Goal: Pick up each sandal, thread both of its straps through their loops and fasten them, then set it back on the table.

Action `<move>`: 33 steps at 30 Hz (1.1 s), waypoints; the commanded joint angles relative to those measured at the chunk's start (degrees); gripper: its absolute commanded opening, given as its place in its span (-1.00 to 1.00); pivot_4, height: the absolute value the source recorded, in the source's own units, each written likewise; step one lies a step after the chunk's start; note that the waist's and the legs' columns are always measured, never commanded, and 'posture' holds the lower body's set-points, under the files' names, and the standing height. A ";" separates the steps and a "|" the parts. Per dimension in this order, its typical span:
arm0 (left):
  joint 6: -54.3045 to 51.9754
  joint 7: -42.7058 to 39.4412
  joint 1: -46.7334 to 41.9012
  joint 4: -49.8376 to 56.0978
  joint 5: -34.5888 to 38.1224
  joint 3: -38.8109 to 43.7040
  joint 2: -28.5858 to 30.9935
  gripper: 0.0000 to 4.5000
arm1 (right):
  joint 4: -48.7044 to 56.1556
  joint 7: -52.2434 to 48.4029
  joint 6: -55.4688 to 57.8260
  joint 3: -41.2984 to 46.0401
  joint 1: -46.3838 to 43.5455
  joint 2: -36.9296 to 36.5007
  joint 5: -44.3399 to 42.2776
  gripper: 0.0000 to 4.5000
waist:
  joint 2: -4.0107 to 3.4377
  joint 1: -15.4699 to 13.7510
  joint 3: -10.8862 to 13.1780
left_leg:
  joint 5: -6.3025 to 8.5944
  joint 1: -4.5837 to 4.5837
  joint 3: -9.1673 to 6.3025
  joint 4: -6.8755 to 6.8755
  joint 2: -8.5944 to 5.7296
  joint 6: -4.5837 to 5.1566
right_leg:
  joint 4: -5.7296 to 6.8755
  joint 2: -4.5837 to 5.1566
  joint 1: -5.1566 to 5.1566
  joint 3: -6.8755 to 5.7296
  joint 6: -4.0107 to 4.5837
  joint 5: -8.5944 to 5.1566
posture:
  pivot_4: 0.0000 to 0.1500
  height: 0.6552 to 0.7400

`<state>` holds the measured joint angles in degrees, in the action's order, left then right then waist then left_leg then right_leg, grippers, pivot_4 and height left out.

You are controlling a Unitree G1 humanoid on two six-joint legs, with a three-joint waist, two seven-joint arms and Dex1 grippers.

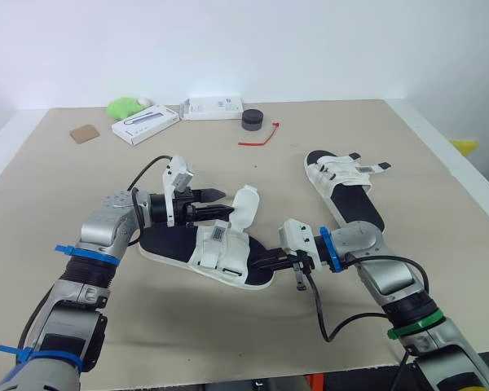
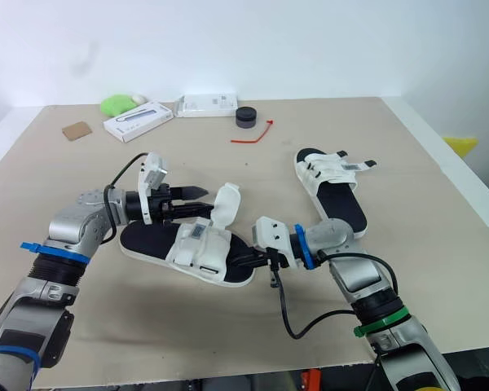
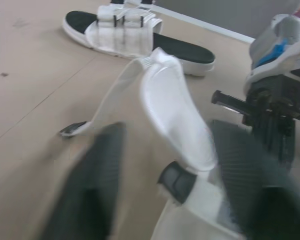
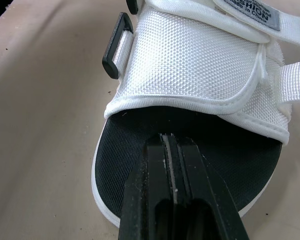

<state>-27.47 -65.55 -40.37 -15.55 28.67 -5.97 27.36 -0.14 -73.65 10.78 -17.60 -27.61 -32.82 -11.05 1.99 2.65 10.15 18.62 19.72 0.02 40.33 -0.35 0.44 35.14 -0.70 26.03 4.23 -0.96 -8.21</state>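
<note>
Left eye view: at the far left of the bench [image 1: 440, 220] lies a cardboard piece [image 1: 85, 133], and beyond it a green object [image 1: 124, 107] just beside a white box [image 1: 144, 125]. Nearer the front, the left gripper [image 1: 226, 204] points toward the right over the heel half of the near sandal [image 1: 167, 243]. This sandal lies flat on the bench, between the two grippers, with its black footbed up and its white upper near the middle. One white strap [image 1: 244, 208] stands raised from that upper. In the left wrist view this gripper's black fingers [image 3: 90, 190] are spread apart, one on each side of the raised strap, and I cannot tell whether either touches it. The black tip of another strap sits at the foot of the raised one.

At the back, past the sandal, lie a second white box [image 1: 213, 107], a black round object [image 1: 253, 120] and a red tie [image 1: 261, 137].

The right gripper [image 4: 171, 145] reaches in from the right with its fingers pressed together and nothing between them. Its tip is over the black footbed at the sandal's other end, just short of the white upper.

Further right, well apart from both grippers, the far sandal [image 1: 346, 191] rests flat on the bench with a strap tail sticking out to its side.
</note>
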 commanded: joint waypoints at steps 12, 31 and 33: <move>-3.15 -5.82 3.29 4.01 -2.20 -3.00 3.49 -0.96 | 1.07 0.46 -0.41 0.31 -0.40 0.05 -0.20 -1.00 | 0.00 -0.03 0.00 | 0.00 0.00 0.00 0.00 -0.01 0.00 | 0.00 0.00 -0.01 0.00 -0.01 -0.01 | 1.00 1.00; -7.79 -9.63 2.36 1.39 -6.38 -4.78 5.20 -0.96 | 1.68 0.84 -0.54 0.40 0.28 -0.10 -0.17 -1.00 | 0.01 0.02 -0.01 | 0.00 -0.03 0.05 0.00 -0.01 0.01 | 0.00 -0.01 -0.04 0.00 -0.01 -0.02 | 1.00 1.00; -9.17 -9.60 3.16 3.68 -5.64 -4.14 5.84 -0.96 | 1.47 1.10 -0.80 0.53 0.20 0.14 -0.16 -1.00 | 0.01 0.04 -0.01 | 0.01 -0.02 0.03 0.00 0.01 0.02 | 0.01 -0.02 -0.02 0.00 -0.01 -0.03 | 1.00 1.00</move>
<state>-35.07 -74.55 -38.19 -14.45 22.01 -10.36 32.45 -0.02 -73.13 10.57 -17.61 -27.41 -32.68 -11.01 1.99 2.69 10.14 18.64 19.69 0.03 40.33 -0.34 0.47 35.15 -0.71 26.01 4.23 -0.98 -8.25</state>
